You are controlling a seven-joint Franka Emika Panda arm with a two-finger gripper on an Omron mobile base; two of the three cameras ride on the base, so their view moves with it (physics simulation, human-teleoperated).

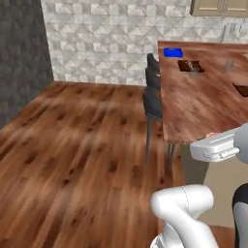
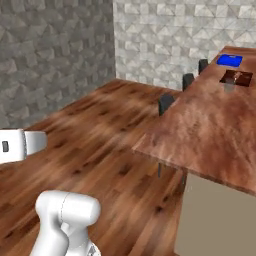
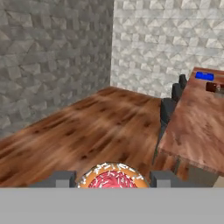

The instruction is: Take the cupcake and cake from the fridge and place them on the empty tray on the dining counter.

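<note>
My gripper (image 3: 113,180) is shut on the cupcake (image 3: 113,177), whose red-pink sprinkled top and brown rim sit between the two dark fingertips (image 3: 61,178) in the hand view, in the air above the wooden floor. The dining counter (image 1: 203,104) (image 2: 210,130) (image 3: 197,127) stretches away ahead on the right. At its far end lies the bright blue tray (image 1: 173,52) (image 2: 229,60) (image 3: 204,76), with nothing on it. The cake and the fridge are out of view.
A dark brown tray (image 1: 190,66) (image 2: 237,77) holding food lies just this side of the blue one, and another (image 1: 241,89) sits at the counter's right edge. Dark chairs (image 1: 152,92) (image 2: 166,103) (image 3: 168,109) line the counter's left side. Open wood floor (image 1: 72,145) spreads left, bounded by stone walls.
</note>
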